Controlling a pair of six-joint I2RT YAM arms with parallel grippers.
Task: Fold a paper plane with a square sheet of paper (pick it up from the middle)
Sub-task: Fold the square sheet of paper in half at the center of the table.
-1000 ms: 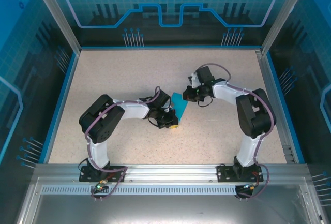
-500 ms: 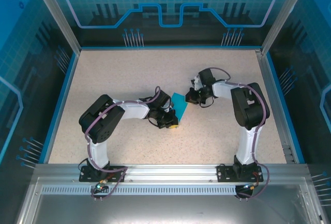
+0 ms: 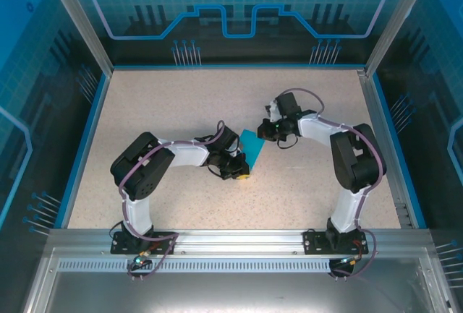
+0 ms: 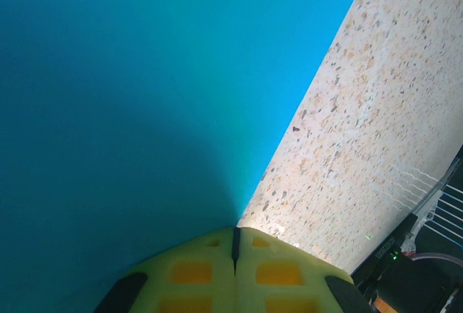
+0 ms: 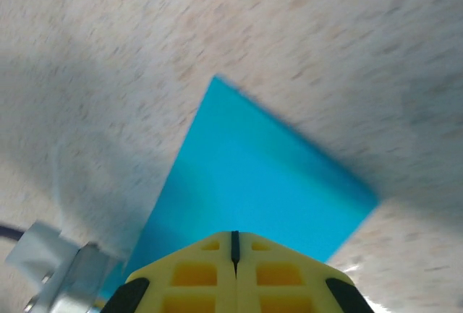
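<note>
The sheet of paper point(image 3: 251, 145) is cyan-blue and lies folded into a narrow slanted shape in the middle of the table, between the two arms. My left gripper point(image 3: 243, 174) is shut, with its yellow tips at the paper's near end. In the left wrist view the paper point(image 4: 130, 110) spreads out from the shut left gripper point(image 4: 234, 235), and its right edge runs straight to the seam. My right gripper point(image 3: 263, 131) is shut at the paper's far right edge. In the blurred right wrist view its tips point(image 5: 234, 239) sit over the paper point(image 5: 253, 176).
The speckled beige table point(image 3: 181, 103) is ringed by a blue rim and by transparent blue walls on aluminium posts point(image 3: 79, 24). A metal rail point(image 3: 231, 239) carries both arm bases at the near edge. Part of the left arm point(image 5: 58, 262) shows beyond the paper.
The right arm swung its elbow inward half a second ago and has come back out, its gripper staying at the paper's edge. The left arm and the paper have kept still.
</note>
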